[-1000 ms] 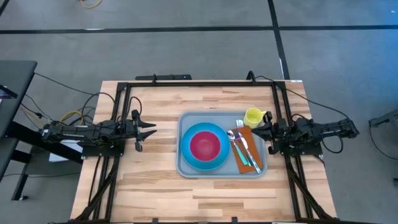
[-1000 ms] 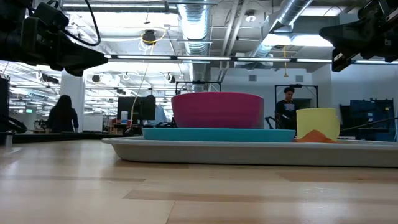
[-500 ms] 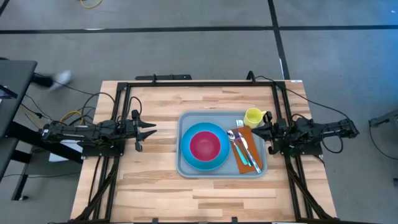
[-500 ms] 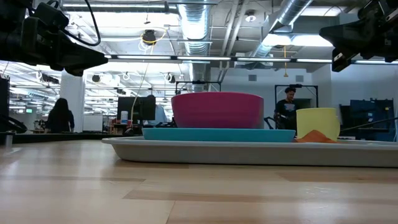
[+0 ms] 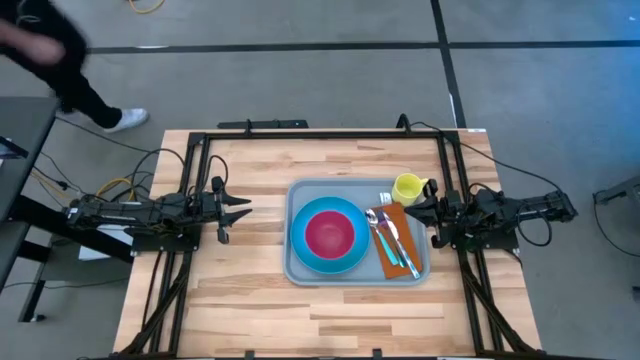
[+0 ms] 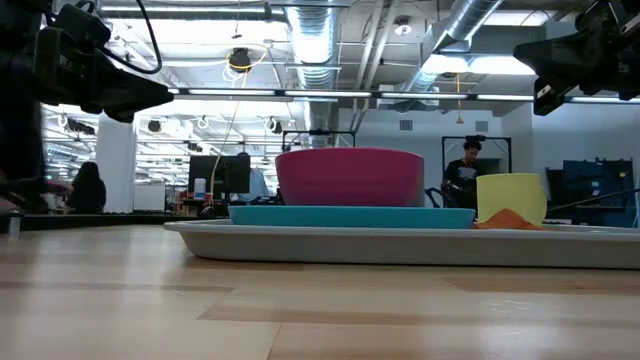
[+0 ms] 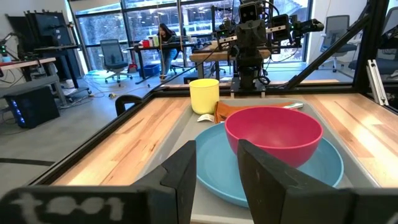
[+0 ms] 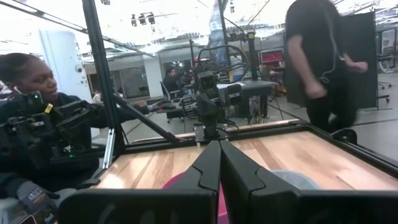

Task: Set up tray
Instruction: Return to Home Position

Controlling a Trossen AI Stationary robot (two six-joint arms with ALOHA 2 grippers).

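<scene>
Tray [image 5: 330, 190] lies right of centre on the table [image 5: 250, 290], between the two arms. Left pincer [image 5: 243, 210] is raised over bare wood, well apart from the tray's left rim and pointing at it. Its fingers are parted a little, nothing held. Right pincer [image 5: 420, 210] is at the tray's right rim, just beside the yellow cup [image 5: 407, 187] and brown napkin [image 5: 385, 262], fingers closed tip to tip, empty. Tray's left half: blue plate [image 5: 298, 240] carrying red bowl [image 5: 329, 233]. Right half: napkin with cutlery [image 5: 392, 238] on it.
</scene>
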